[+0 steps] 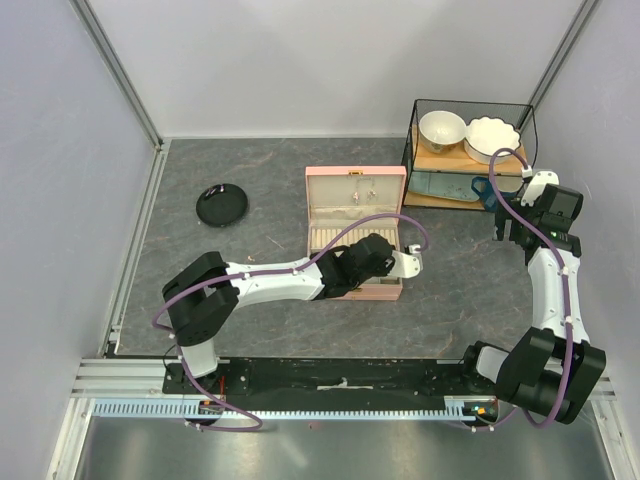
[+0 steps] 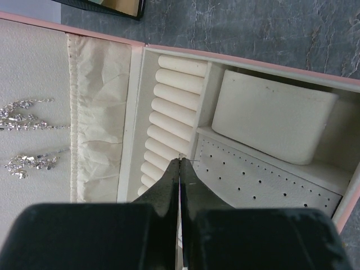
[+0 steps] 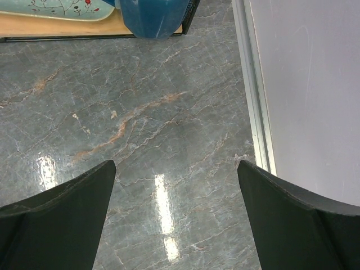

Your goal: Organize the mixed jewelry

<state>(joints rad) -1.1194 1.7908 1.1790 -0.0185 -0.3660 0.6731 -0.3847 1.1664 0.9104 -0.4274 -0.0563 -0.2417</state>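
The pink box [image 1: 355, 180] lies open mid-table. In the left wrist view its cream inside shows ring rolls [image 2: 171, 107], a perforated panel [image 2: 259, 180] and a cushion [image 2: 273, 115]. My left gripper [image 2: 180, 160] is over the box [image 1: 352, 252], at the edge between rolls and panel. It is shut, with a tiny pale jewelry piece [image 2: 181, 156] and its thin pin showing at the tips. Silver dangling pieces [image 2: 25, 115] lie on the lid lining [image 2: 34, 67]. My right gripper [image 3: 175, 169] is open and empty above bare table at the right [image 1: 512, 222].
A black round dish [image 1: 221, 205] sits at the far left. A wire rack [image 1: 470, 150] with white bowls, a plate and a blue cup [image 3: 152, 17] stands at the back right. A wall rail [image 3: 253, 101] runs close beside the right gripper.
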